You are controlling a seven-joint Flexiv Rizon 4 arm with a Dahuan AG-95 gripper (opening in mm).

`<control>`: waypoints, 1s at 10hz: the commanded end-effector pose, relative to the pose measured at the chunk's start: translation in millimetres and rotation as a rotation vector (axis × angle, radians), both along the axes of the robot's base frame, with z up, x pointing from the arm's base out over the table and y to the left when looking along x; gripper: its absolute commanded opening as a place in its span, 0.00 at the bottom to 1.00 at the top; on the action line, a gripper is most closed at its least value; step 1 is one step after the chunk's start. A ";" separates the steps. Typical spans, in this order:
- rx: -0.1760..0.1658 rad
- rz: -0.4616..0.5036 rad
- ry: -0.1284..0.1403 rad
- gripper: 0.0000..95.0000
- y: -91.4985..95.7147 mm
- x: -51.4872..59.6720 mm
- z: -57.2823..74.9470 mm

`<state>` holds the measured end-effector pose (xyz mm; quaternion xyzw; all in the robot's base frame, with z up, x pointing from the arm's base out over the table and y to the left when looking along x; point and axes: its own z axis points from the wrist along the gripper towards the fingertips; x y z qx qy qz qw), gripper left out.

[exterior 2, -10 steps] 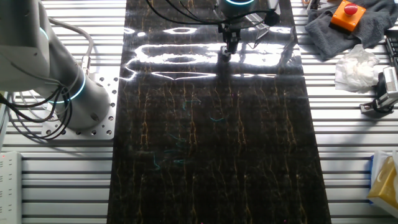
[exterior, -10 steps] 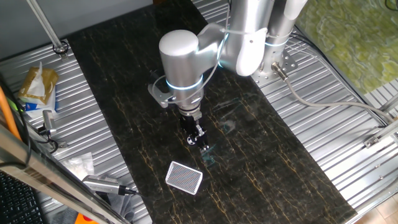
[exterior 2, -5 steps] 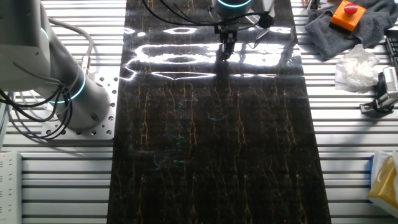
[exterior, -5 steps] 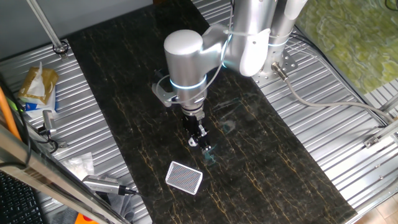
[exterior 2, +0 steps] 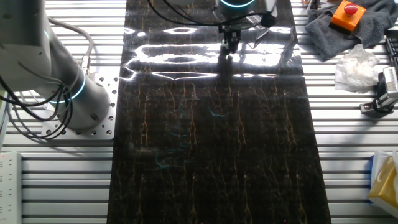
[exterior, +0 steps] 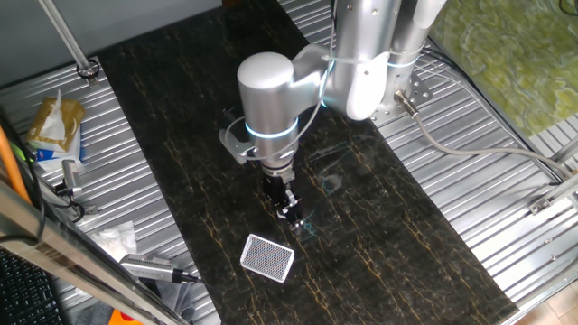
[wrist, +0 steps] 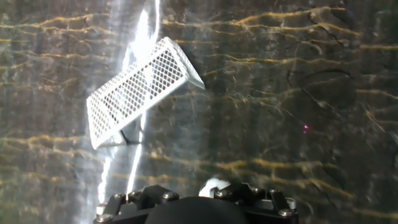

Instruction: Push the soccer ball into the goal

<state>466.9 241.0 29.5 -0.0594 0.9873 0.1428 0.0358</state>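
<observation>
The goal [exterior: 267, 258] is a small white-rimmed frame with dark mesh, lying on the dark marbled mat near its front edge. In the hand view the goal [wrist: 138, 88] stands tilted at the upper left. My gripper [exterior: 289, 209] points down at the mat, a short way above and right of the goal, with its fingers close together. It also shows at the far end of the mat in the other fixed view [exterior 2: 229, 48]. A small white rounded patch [wrist: 210, 185] shows just past the gripper body in the hand view; it may be the soccer ball. I cannot make the ball out elsewhere.
The mat [exterior: 379, 226] lies on a ribbed metal table. My own silver arm base [exterior 2: 74, 93] stands left of the mat. A grey cloth with an orange button box [exterior 2: 346, 14], white paper [exterior 2: 356, 68] and a yellow packet [exterior: 52, 122] lie off the mat.
The arm has shifted slightly and the gripper has moved a little over the mat near the goal. The goal has not moved.
</observation>
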 end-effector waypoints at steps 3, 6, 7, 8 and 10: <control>0.004 0.004 0.010 0.80 3.1 16.7 13.0; -0.009 0.014 0.026 0.80 3.1 16.3 16.5; -0.010 0.017 0.037 0.80 1.5 14.7 18.0; -0.010 0.020 0.045 0.80 -1.3 12.1 20.3; -0.012 0.033 0.070 0.80 -12.7 -0.2 30.2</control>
